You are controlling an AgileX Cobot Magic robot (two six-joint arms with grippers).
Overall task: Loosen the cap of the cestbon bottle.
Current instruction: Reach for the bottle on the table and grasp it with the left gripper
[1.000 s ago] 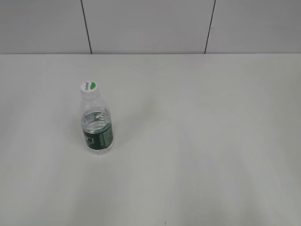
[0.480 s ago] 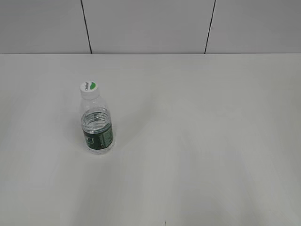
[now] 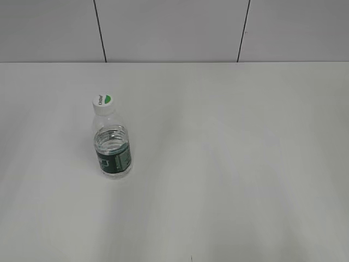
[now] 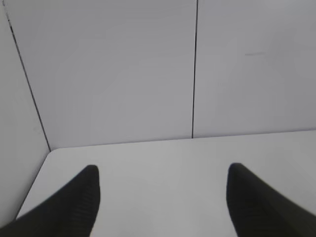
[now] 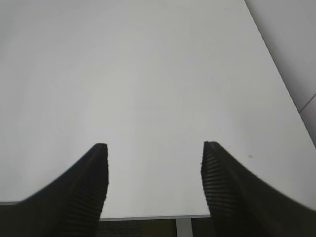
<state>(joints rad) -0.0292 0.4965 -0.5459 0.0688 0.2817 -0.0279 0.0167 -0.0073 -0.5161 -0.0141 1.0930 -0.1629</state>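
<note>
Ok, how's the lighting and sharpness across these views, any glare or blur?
Exterior view: soft even light, only faint shadows on the white table; the small clear plastic bottle with its white screw cap looks sharp. Both wrist views: the dark fingertips close up look soft-edged; no glare.

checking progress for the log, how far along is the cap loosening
Nothing looks done: the cap sits on the upright cestbon bottle, untouched. Nothing is in hand; the left claw and right claw are open and empty, neither near the bottle. Left: reach, grip the bottle, twist the cap.
</note>
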